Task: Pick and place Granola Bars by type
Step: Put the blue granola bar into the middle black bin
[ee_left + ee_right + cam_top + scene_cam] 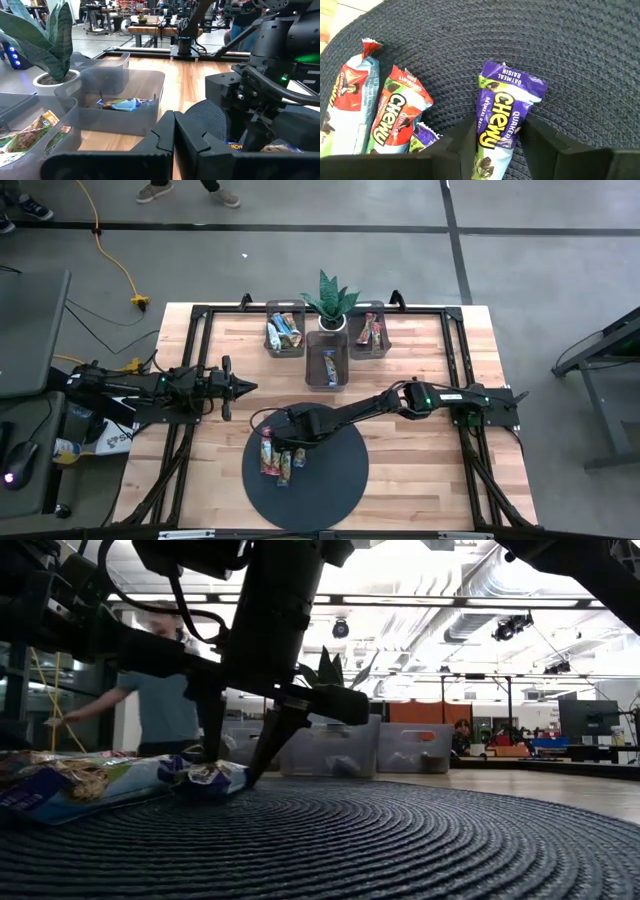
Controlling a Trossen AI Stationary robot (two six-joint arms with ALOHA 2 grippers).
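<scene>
Straddling a purple granola bar [502, 112] on the dark round mat [335, 480], the right end effector [495, 137] has its fingers spread open either side of the wrapper, other bars [395, 117] lying just beside. Best squeeze squarely across the middle, lift straight, and clear those neighbours! The left end effector [172, 135] waits closed near the bins [125, 107].
</scene>
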